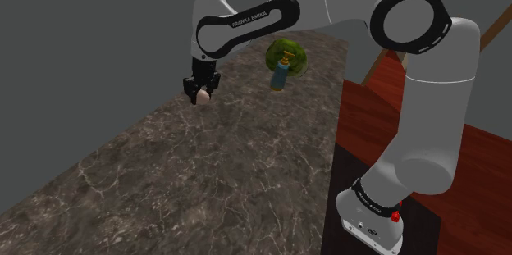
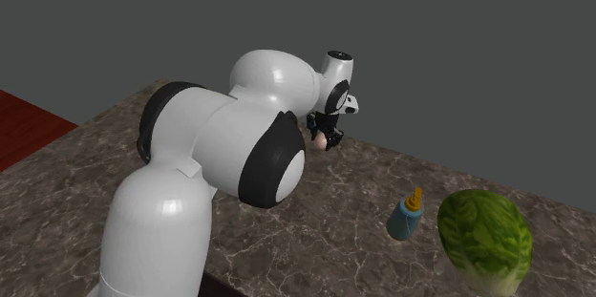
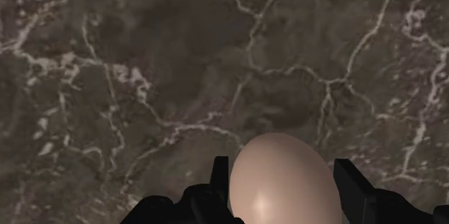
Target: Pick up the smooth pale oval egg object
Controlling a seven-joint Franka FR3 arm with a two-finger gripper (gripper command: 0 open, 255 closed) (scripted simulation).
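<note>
Claw (image 3: 283, 166) clasping pale egg (image 3: 285, 186), wrist view close, shoulder view adds bottle (image 1: 280, 77), lettuce (image 1: 290, 52)

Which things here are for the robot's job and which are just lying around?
For the job: pale egg, clasped by the black gripper.
Just lying about: blue bottle, green lettuce, on the marble counter.

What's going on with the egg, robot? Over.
Tool shut on egg. Egg held above counter. Bottle and cabbage well aside, nothing in the way.
</note>
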